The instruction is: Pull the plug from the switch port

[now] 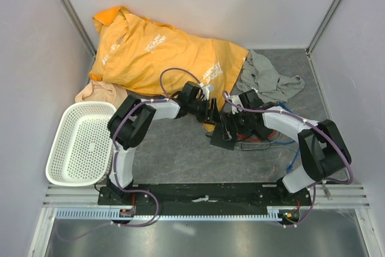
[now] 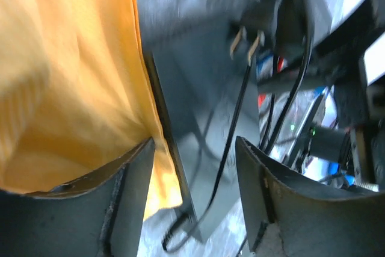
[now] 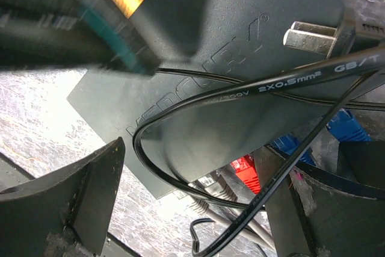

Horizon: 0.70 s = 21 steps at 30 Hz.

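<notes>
Matte-black and flat, the rectangular plastic box [image 3: 204, 142] with raised lettering on its face lies on the silvery-grey textured surface [image 3: 36, 106], directly beyond and between the right jaws. These stand spread about as wide as they go, their two dark fingers [image 3: 84, 203] on either side of the box and closed on nothing. A thin black printed cable [image 3: 283, 83] loops across the box face in the gap between these jaws. A two-prong mains plug [image 3: 310, 37] hangs bare above the box on the far side of them. The switch port [image 3: 198, 188] is on the box edge nearest the right jaws. There a red connector [image 3: 243, 165], blue connectors [image 3: 346, 127] and pale grey leads [image 3: 219, 194] crowd together, so I cannot tell which one is seated in which socket. The left jaws are also parted, roughly two-thirds open and gripping nothing. Their fingers [image 2: 102, 209] frame one long edge of the same box [image 2: 192, 148], and the black cable [image 2: 231, 142] runs through the gap. A crumpled orange cotton shirt [image 2: 66, 76] presses against the outer finger on one side of the left jaws, and the mains plug [image 2: 246, 43] shows ahead of them. From above, the two sets of jaws face each other closely over the box [image 1: 224, 141], with a grey cloth [image 1: 267, 79] behind the right jaws. A white perforated plastic basket [image 1: 90, 105] sits well off to the outer side of the left jaws.
</notes>
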Available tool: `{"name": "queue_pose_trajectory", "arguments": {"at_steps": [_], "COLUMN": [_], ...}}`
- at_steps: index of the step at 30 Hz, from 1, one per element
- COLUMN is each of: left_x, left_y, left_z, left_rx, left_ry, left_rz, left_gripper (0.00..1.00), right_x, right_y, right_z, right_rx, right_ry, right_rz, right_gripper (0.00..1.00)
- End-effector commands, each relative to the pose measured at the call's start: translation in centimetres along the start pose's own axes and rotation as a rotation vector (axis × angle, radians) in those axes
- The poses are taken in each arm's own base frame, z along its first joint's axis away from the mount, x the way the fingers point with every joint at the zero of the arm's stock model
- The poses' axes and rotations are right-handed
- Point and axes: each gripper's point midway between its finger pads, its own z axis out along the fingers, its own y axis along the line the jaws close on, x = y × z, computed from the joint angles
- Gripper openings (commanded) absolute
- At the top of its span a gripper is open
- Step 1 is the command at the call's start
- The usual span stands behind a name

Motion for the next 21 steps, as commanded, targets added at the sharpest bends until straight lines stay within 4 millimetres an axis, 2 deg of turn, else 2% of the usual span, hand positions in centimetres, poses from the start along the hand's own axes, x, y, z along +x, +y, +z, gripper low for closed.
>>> {"name": "queue_pose_trajectory", "arguments": {"at_steps": [1,5,10,17,21], "left_x": [4.5,4.9,6.0,7.7,6.8], "left_y": [0.5,-0.5,-0.8,-3.3,-3.2], "left_z": [-1.6,-3.7,-4.4,-4.2,-6.2], "left_rx": [-0.042,-0.044,-0.032,-0.001,-0.079], "left_ry": [0.082,0.047,0.03,0.061,0.011], "left_rz": [0.002,0.059,0.065,0.179,0.243], "left_gripper": [0.61,0.54,0.53,0.57,0.66], "right_x": [-2.5,-2.6,-3.7,-4.5,-5.3], "right_y": [1.9,1.6,1.8,0.8,0.9], "right_z": [-0.3,-0.6,-2.2,-6.5,-8.7], "right_rx": [-0.083,-0.058,-0.041,0.075,0.105], "right_ry": [-0.049,-0.053,-0.088,-0.064,-0.092], "right_rz": [-0.047,-0.062,-0.087,-0.234,-0.265], "right_gripper": [0.95,0.97,0.98,0.98,0.98]}}
